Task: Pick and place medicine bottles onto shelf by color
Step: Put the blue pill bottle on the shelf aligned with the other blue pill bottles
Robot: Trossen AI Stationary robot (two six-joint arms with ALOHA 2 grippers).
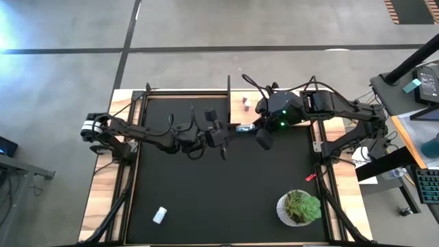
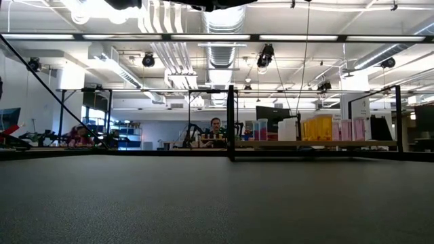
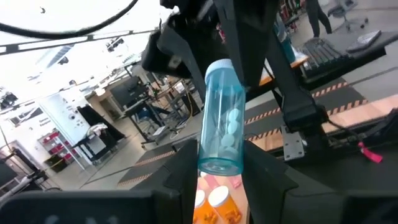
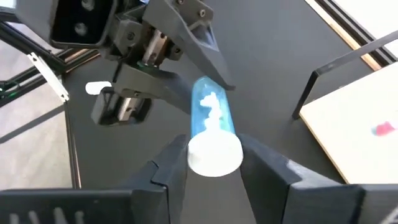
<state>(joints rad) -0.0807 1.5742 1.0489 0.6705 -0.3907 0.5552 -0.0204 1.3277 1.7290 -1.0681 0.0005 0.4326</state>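
A clear blue-tinted cylindrical bottle (image 4: 211, 127) with a smooth white cap and pale pills inside hangs above the black mat (image 1: 206, 192), just in front of the light-wood shelf (image 1: 271, 103); both arms reach inward and meet there; the left gripper (image 3: 217, 165) clamps its base end, while the right gripper (image 4: 214, 158) clamps its capped end; a leafy potted plant (image 1: 299, 207) sits well nearer the mat's front edge.

Both arms reach toward the middle of the tabletop (image 1: 206, 199), their tips meeting above it. The left claw (image 1: 230, 128) and the right claw (image 1: 252, 127) (facing each other, nearly touching) each have fingers closed on the same bottle (image 4: 211, 127).
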